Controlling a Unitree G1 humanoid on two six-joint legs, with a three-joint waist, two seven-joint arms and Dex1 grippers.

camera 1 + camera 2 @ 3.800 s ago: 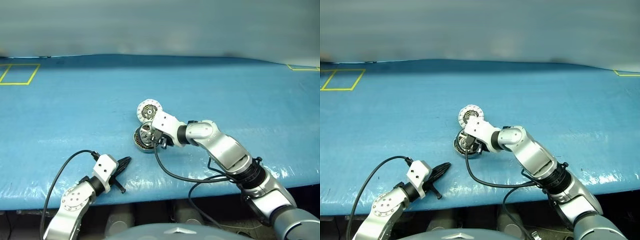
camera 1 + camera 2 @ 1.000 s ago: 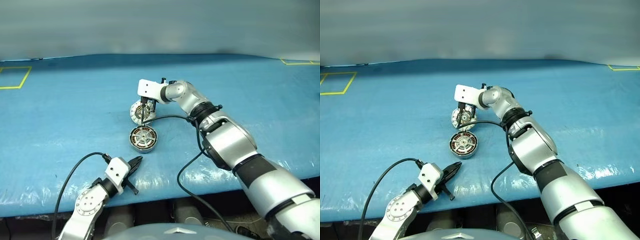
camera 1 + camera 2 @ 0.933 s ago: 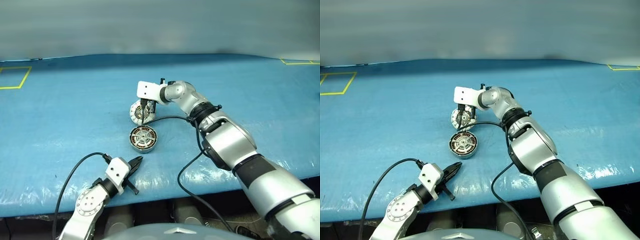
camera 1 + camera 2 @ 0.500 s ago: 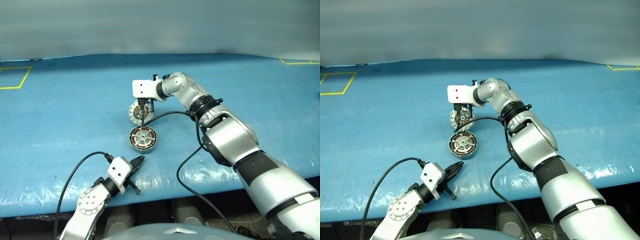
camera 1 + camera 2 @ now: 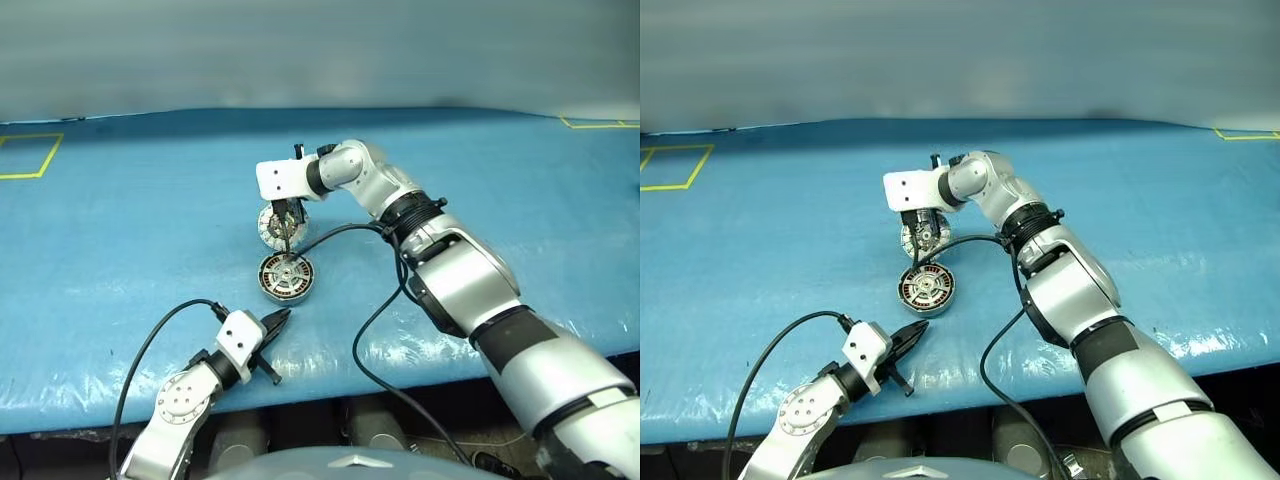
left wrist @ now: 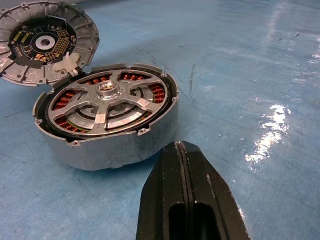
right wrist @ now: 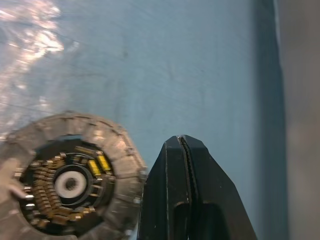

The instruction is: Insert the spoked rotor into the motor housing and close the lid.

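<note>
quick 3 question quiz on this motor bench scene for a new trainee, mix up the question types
1. True or false: the spoked rotor already sits inside the motor housing.
2. Multiple choice: the lid is (a) shut over the housing, (b) lying open beside the housing with its inner face up, (c) held in the air by the left end effector.
3. Fill in: the fingers of the left end effector and of the right end effector are both ____.

Key:
1. True. Its silvery spokes lie over the copper windings.
2. b. It lies on the blue table, joined at the housing's edge.
3. Shut, with nothing between them.
</note>
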